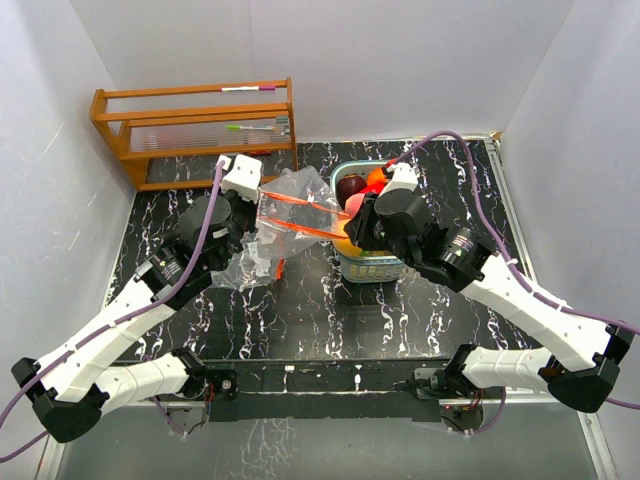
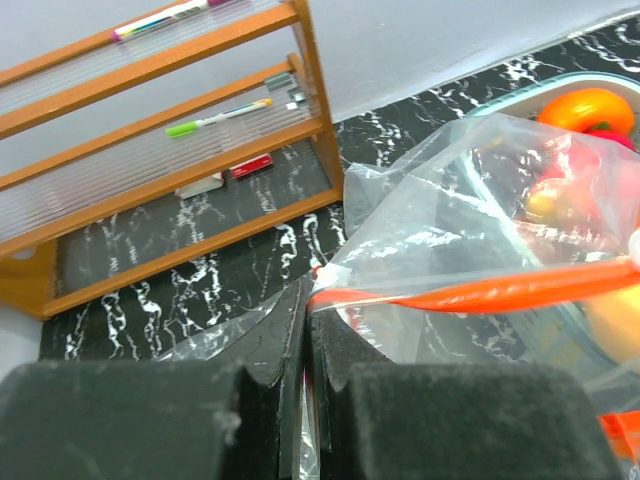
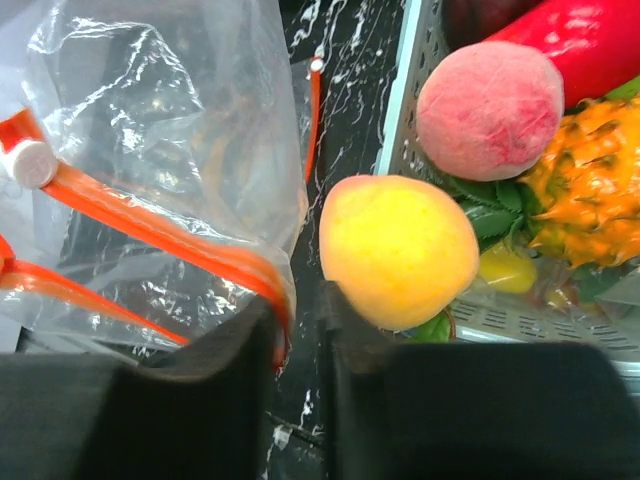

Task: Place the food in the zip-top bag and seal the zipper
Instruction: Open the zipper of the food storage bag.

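Bag (image 1: 290, 215) clenched in left claw (image 2: 305, 312), right claw (image 3: 298, 312) slightly open at its edge, yellow fruit (image 3: 398, 250) beside it

Black table (image 1: 300, 320) veined white. Clear bag (image 1: 295, 195), orange zipper (image 3: 160, 232), white slider (image 3: 30, 163). Teal basket (image 1: 365, 268) right of centre in the top view. In the right wrist view: yellow-orange fruit (image 3: 398, 250) at centre, fuzzy pink peach (image 3: 488, 110) above, orange-brown scaly pineapple (image 3: 590, 195) at right, red fruit (image 3: 590, 40) upper right. Orange-brown rack (image 1: 195, 125) upper left, green marker (image 2: 215, 118). White arms (image 1: 100, 345), purple cables (image 1: 445, 135).
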Available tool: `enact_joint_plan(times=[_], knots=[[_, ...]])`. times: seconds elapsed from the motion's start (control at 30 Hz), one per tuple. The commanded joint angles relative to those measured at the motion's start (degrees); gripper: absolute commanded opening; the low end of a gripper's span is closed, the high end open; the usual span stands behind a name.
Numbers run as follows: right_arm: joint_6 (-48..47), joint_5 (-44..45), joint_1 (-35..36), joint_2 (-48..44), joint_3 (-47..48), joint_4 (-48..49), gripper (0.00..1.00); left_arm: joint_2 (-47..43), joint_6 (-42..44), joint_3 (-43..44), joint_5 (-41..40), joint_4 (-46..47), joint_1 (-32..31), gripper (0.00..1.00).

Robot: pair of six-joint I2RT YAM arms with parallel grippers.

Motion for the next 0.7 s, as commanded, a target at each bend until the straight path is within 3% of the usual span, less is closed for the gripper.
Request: enact_joint_plan(times=[0.0, 0.07, 0.2, 0.23, 0.4, 0.67], knots=[[-7.15, -2.55, -0.77, -1.94, -0.75, 3.67, 0.35, -1.97, 2.92, 3.04, -8.65, 0.95, 1.35, 0.0], [-9.38, -5.3, -0.69, -1.26, 0.5, 5.15, 0.57, -1.63, 2.97, 3.4, -8.59, 0.45, 1.36, 0.0], [-10.88, -4.07, -0.77, -0.92, 2.72, 2.58, 0.94, -1.8, 4.49, 2.35, -10.22, 0.46, 1.35, 0.0], [-10.95, -3.56, -0.7, -1.46, 2.38, 2.34, 0.98, -2.05, 5.2, 1.71, -10.94, 0.72, 1.35, 0.0], [-9.11, 0.39, -0.74, -1.82, 0.26, -1.72, 0.98, -1.78, 5.87, -1.58, -13.49, 0.16, 1.35, 0.0], [-6.01, 3.08, -0.8, 4.15, -0.26, -2.31, 0.98, -1.16, -0.48, -6.39, -9.46, -1.4, 1.35, 0.0]])
